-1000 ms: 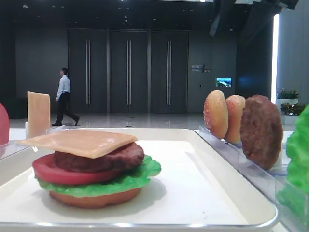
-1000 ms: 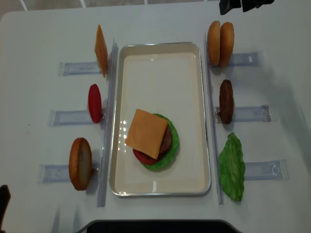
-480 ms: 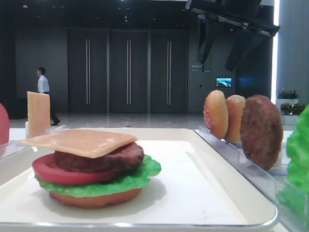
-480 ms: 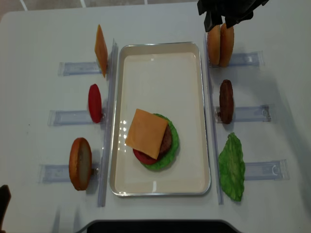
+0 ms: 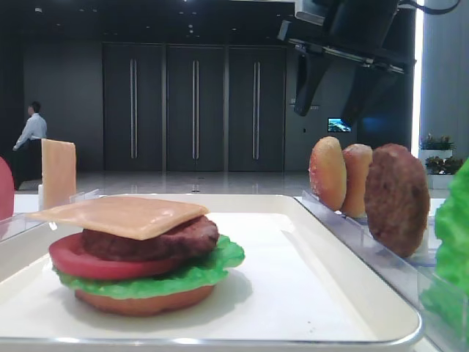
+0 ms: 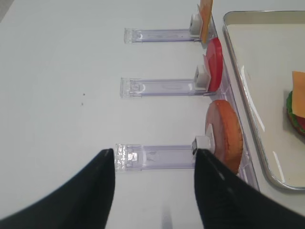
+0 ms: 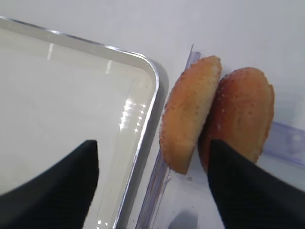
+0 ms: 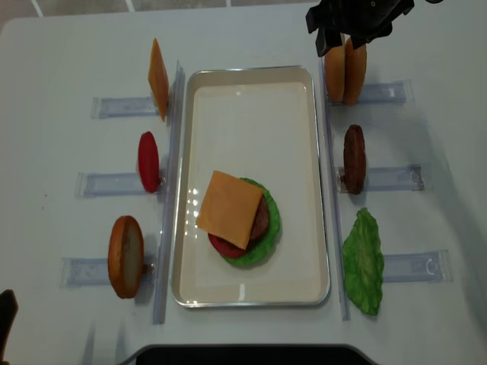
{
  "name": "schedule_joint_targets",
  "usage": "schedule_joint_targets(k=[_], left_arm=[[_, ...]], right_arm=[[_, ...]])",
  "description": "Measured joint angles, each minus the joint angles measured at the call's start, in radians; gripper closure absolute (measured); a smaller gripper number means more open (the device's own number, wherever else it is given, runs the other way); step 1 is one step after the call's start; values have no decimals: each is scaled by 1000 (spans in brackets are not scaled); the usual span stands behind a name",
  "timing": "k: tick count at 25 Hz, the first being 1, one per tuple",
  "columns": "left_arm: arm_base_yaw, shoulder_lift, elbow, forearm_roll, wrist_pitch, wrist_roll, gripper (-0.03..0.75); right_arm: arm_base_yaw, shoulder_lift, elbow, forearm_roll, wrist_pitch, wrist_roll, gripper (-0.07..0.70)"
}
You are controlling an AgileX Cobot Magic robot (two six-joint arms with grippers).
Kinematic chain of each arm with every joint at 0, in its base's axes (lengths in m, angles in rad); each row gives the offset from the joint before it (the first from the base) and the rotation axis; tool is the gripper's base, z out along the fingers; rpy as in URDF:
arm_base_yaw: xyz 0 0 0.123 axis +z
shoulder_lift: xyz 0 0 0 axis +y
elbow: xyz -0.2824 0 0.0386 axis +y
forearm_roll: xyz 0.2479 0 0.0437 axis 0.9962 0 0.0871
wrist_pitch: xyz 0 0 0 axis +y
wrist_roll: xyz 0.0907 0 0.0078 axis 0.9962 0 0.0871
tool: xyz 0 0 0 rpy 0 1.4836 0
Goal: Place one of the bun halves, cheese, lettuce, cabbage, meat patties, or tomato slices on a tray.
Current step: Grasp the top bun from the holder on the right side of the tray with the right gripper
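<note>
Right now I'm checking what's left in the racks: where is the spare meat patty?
In the overhead view the meat patty stands on edge right of the tray, between the bun halves and the lettuce leaf.

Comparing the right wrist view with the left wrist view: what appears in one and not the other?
Only the right wrist view shows two golden-brown speckled bun halves standing on edge beside the tray corner, between the right gripper's spread dark fingers.

Only the left wrist view shows the flat orange-brown bun base, a red tomato slice, an upright pale-orange cheese slice, and the stacked burger's edge.

Both show the white rimmed tray and clear plastic holders.
</note>
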Motion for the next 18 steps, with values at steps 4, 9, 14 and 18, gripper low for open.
schedule_joint_targets(k=[4,9,14,18], left_arm=[[0,0,0,0,0,0,307],[0,0,0,0,0,0,307],[0,0,0,0,0,0,307],[0,0,1,0,0,0,307]], right_arm=[[-5,8,0,1,-23,-3,166],[-19,27,-7,1,-37,-13,166],[-22,48,-7,19,-44,-22,166],[-22,65,-7,23,-51,-26,166]])
